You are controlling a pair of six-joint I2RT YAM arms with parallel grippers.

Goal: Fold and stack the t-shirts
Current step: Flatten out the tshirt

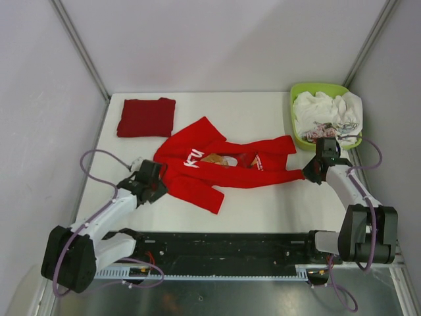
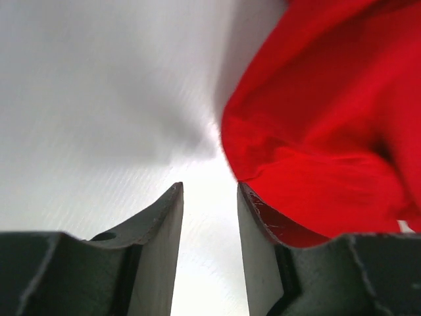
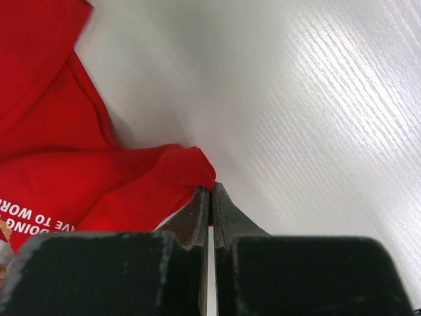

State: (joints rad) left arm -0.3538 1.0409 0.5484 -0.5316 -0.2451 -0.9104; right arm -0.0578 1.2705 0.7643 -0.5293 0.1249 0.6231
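- My left gripper (image 2: 210,195) has its jaws parted, and I see only bare table (image 2: 99,99) in the gap between them.
- The bright red shirt (image 2: 316,131) lies just outside that gripper's right-hand finger. A fold of it presses against the finger's outer face, and none of it reaches between the jaws.
- My right gripper (image 3: 212,191) has its jaws closed tight, with one corner of the same shirt bunched at their tips. The corner looks pinched there.
- From that corner the shirt runs away ahead and to the left of the right jaws. White lettering shows on the cloth low on that side.
- From above, the bright red shirt lies crumpled and stretched between the two grippers.
- The dark red shirt (image 1: 146,117) sits folded well beyond the left jaws, apart from the bright one.
- A green basket (image 1: 314,86) of white cloth (image 1: 325,108) stands just beyond the right gripper.
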